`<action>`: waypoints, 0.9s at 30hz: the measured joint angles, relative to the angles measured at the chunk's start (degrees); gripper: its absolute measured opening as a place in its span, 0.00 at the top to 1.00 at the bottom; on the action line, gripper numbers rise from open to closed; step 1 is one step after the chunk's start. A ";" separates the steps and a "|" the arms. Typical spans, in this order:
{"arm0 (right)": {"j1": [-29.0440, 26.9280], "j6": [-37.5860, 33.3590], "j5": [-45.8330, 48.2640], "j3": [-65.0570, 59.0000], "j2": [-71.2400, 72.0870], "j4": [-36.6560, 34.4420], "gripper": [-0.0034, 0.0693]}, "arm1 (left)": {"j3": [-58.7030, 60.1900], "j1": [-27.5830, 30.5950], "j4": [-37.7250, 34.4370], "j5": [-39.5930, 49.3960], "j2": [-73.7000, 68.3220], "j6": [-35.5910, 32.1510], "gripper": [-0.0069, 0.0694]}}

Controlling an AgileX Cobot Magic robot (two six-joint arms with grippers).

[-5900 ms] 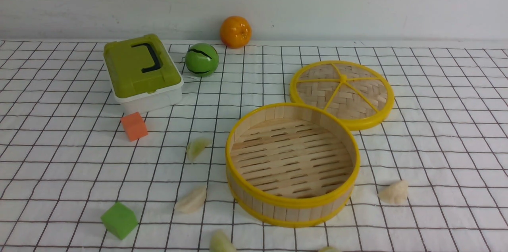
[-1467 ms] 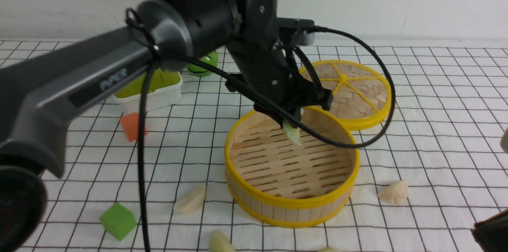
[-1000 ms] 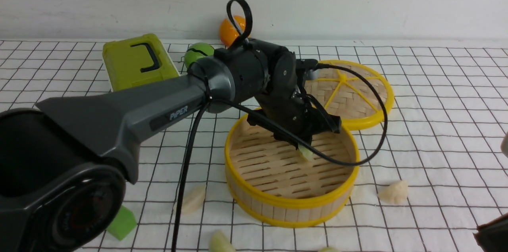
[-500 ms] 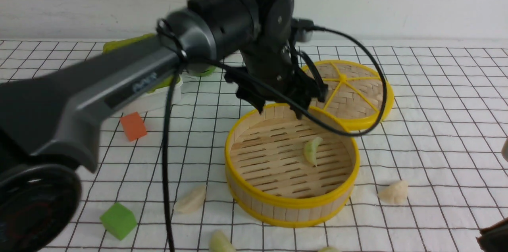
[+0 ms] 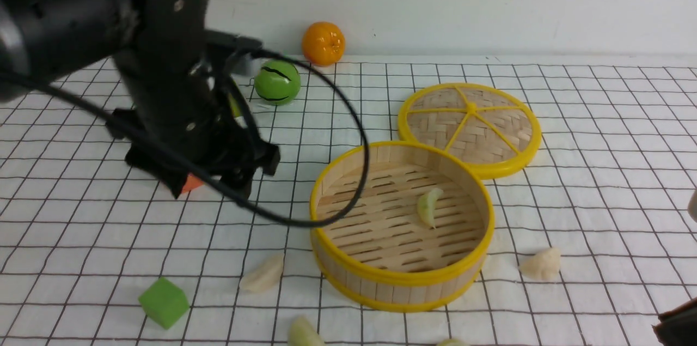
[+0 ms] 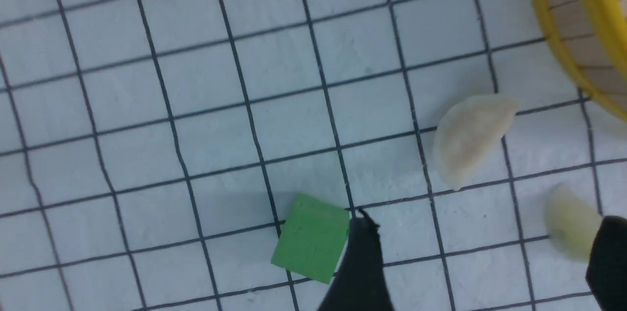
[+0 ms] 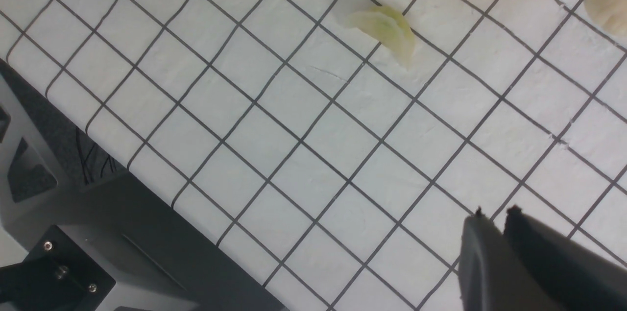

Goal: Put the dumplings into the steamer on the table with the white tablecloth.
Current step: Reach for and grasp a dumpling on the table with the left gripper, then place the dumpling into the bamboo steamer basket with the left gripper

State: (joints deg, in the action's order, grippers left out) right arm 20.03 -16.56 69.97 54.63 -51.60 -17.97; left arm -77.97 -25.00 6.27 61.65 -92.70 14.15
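The steamer (image 5: 403, 279) stands on the white tablecloth (image 5: 599, 182) with one pale green dumpling (image 5: 428, 207) lying on its slats. My left gripper (image 5: 209, 190) hangs open and empty well left of it, above the cloth. In the left wrist view its fingers (image 6: 360, 262) straddle bare cloth; a cream dumpling (image 6: 470, 137) and a pale green dumpling (image 6: 568, 220) lie close by. Loose on the cloth are a cream dumpling (image 5: 264, 274), another cream one (image 5: 540, 265) and two pale green ones (image 5: 302, 332). My right gripper (image 7: 495, 213) is shut and empty over the cloth, away from a pale green dumpling (image 7: 384, 29).
The woven lid (image 5: 469, 128) lies behind the steamer. A green cube (image 5: 163, 301) sits front left and an orange cube (image 5: 190, 183) shows partly under my left arm. A green ball (image 5: 277, 82) and an orange (image 5: 323, 43) stand at the back. The robot's base (image 7: 73, 232) borders the cloth.
My left gripper opened and let the pale green dumpling drop into the steamer. It then rose and swung left, away from the steamer. The right gripper rose, moved aside and closed further.
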 joint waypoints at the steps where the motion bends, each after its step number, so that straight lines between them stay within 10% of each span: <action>1: 0.00 0.00 -0.40 0.00 0.00 -0.04 0.87 | 3.49 0.66 -0.94 -3.24 0.50 -0.88 0.17; 16: 0.00 0.00 -1.54 0.00 0.00 -0.11 0.85 | 12.36 0.89 -9.53 -22.13 -11.24 -14.15 0.19; 23: 0.00 0.00 -1.54 0.00 0.00 -0.28 0.85 | 12.36 0.89 -10.26 -22.91 -14.14 -14.15 0.52; 27: 0.00 0.00 -1.54 0.00 0.00 -0.32 0.85 | 11.53 0.89 -10.83 -21.87 -12.75 -14.15 0.53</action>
State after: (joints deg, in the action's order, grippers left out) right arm 20.03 -16.56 68.43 54.63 -51.60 -18.30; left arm -66.44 -24.11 -4.56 39.78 -105.45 0.00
